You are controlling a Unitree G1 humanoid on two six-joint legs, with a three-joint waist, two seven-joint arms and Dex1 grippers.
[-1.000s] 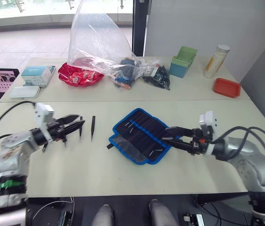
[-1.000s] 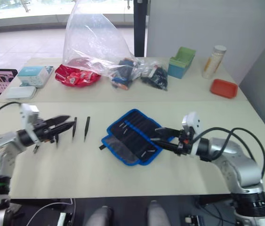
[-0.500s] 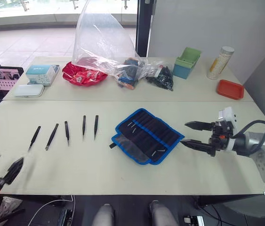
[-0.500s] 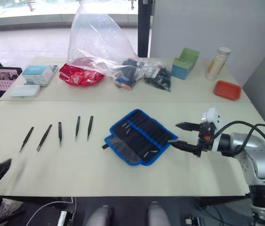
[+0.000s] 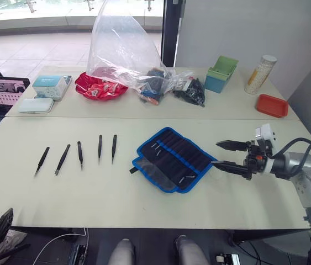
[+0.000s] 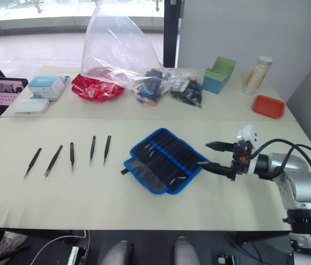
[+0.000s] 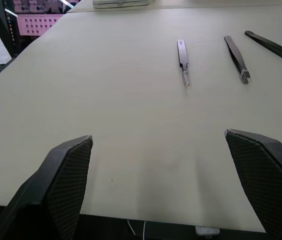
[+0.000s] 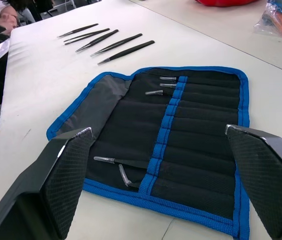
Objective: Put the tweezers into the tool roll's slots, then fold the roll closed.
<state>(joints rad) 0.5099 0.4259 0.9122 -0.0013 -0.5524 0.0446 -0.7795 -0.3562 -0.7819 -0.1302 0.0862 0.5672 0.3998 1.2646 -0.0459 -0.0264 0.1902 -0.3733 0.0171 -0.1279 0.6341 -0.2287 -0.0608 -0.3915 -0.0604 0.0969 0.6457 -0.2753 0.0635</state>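
Left claw (image 7: 158, 185) lower, tweezers (image 7: 183, 55) ahead.

The tool roll (image 5: 173, 159) lies spread open on the table (image 5: 144, 204). Left of the roll, five tweezers (image 5: 80, 155) lie side by side in a row, well apart from it. Right of the roll hovers the right gripper (image 5: 220, 154), just beside its edge.

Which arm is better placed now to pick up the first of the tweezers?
Probably the left. The five tweezers lie on the robot's left of the tool roll, and the left end effector faces them, open. The right end effector is open beside the roll's right edge.
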